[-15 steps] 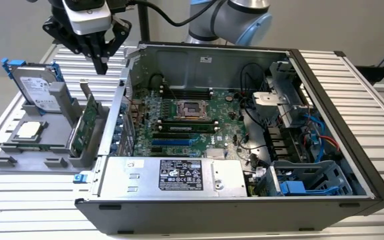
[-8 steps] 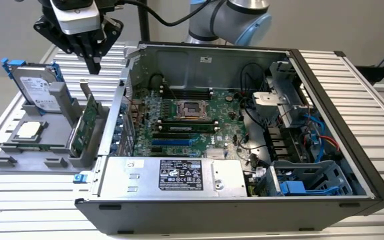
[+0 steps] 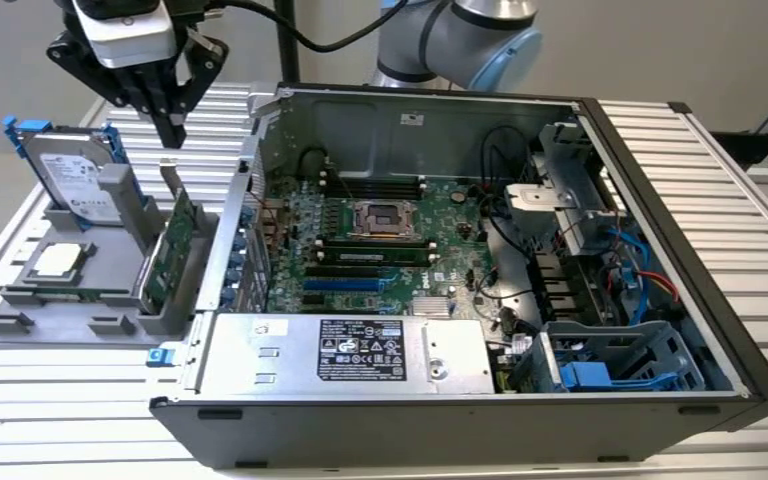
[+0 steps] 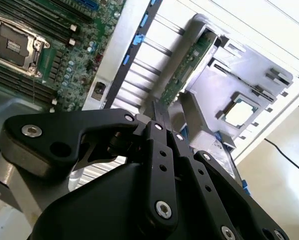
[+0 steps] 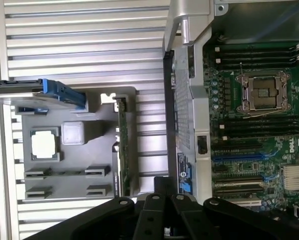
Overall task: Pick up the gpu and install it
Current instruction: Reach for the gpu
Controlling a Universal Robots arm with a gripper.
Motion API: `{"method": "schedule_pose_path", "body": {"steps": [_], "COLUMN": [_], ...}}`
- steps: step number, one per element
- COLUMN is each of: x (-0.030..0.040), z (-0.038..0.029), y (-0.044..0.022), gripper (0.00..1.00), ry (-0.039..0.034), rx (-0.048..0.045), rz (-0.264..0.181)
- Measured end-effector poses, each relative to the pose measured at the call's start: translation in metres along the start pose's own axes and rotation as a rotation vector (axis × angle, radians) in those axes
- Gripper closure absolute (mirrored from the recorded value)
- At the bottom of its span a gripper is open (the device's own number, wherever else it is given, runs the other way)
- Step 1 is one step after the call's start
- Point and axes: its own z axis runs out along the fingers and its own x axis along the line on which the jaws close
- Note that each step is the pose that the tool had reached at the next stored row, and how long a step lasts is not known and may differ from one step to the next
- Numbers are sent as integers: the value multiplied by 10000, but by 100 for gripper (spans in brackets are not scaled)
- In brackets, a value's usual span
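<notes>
At the exterior view's left, a hard drive [image 3: 71, 180] stands upright in a grey holder [image 3: 37, 320] on the slatted table [image 3: 51, 400]. Further right the gpu [image 3: 168, 255] stands on edge in the holder's slot, its top edge free. A narrow gap separates it from the open case [image 3: 491, 420]. In the upper left the gripper [image 3: 171, 135] hangs above the gpu, jaws clenched on nothing.
</notes>
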Motion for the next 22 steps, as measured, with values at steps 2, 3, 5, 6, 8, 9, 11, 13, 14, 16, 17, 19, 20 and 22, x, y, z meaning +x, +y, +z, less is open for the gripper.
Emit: {"method": "schedule_pose_path", "body": {"steps": [2, 3, 5, 6, 8, 9, 11, 13, 14, 16, 17, 19, 20, 22], "x": [35, 51, 84, 102, 134, 151, 185, 221, 239, 275, 291, 321, 337, 367], "z": [-1, -1, -2, -3, -3, -4, -4, -5, -5, -6, -7, -7, -8, -8], "y": [-2, -3, -6, -7, -9, -10, -13, -15, -17, -19, -20, -22, -23, -26], "gripper": [100, 100, 100, 100, 100, 100, 100, 100, 100, 100, 100, 100, 100, 100], "ry": [0, -1, 0, 0, 0, 0, 1, 0, 0, 0, 0, 0, 0, 0], "rx": [0, 0, 1, 1, 0, 1, 1, 1, 0, 0, 0, 0, 0, 1], "rz": [1, 0, 1, 1, 1, 1, 1, 0, 0, 1, 1, 0, 1, 0]}}
